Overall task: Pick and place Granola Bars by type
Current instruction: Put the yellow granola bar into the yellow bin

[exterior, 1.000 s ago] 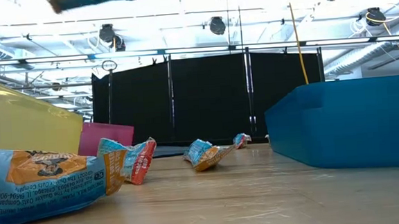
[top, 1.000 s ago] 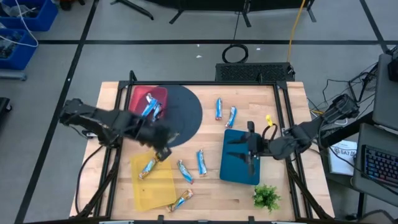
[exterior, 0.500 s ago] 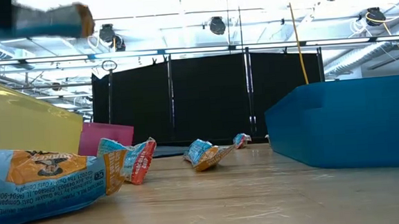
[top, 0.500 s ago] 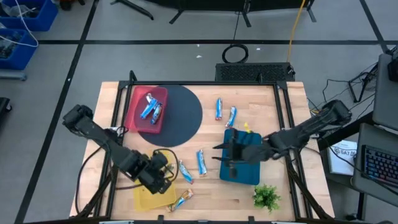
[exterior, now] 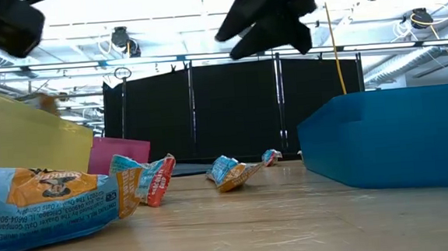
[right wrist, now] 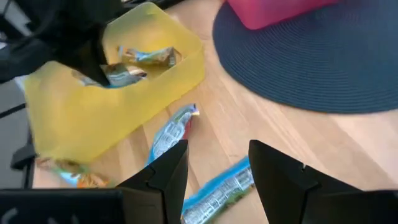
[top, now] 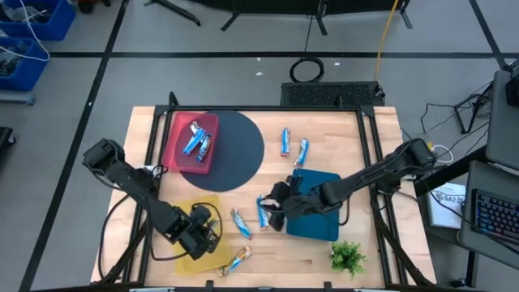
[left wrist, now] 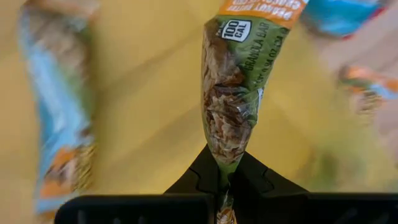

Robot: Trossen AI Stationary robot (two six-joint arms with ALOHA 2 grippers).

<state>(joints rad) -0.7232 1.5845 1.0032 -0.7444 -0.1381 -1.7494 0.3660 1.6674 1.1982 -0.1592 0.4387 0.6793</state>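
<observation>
Left arm has dropped over the yellow bin; right arm has swung off the blue bin toward loose bars.

The left gripper, pinched on a granola bar with green-and-orange wrapper, hangs inside the yellow bin; releasing comes next. The right gripper, fingers spread and empty, hovers above a blue bar.
</observation>
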